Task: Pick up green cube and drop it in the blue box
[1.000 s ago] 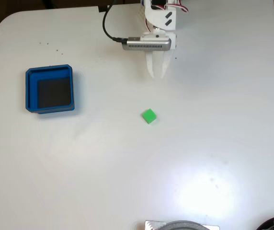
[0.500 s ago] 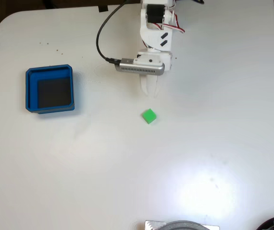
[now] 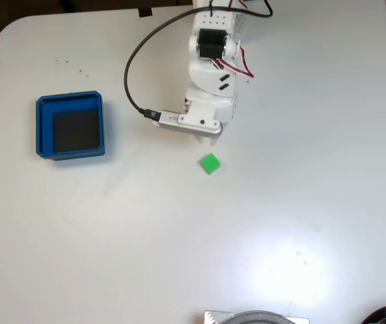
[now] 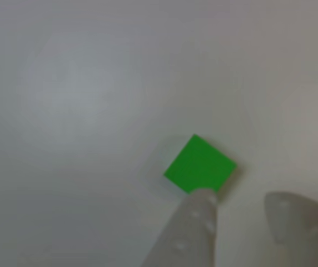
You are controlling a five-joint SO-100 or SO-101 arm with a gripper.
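Table [image 3: 301, 202] smooth white, faintly glossy; blue box [image 3: 43, 128] plastic; green cube [image 3: 210, 163] matt; fingers [image 4: 195, 233] pale, probably plastic.

Count, fixed view:
- Cube [image 3: 210, 163]: 1, green. The other view also shows 1 cube [image 4: 200, 165].
- Box [image 3: 42, 128]: 1, blue walls, dark floor.
- Arm [image 3: 210, 74]: 1, white.
- Camera [image 3: 189, 125] on the arm: 1, silver, vented body.
- Cable [image 3: 131, 67]: 1, black, running from the camera up to the arm's base.
- Bench [image 3: 281, 202]: 1, white.
- Round grey object [image 3: 254, 317] at the bottom edge: 1, partly cut off, kind unclear.
- Small dark specks [image 3: 66, 63] on the bench near the top left: several, too small to count exactly.

Count, other view:
- Gripper [image 4: 245, 203]: 1.
- Fingers [image 4: 195, 233]: 2, pale, blurred.
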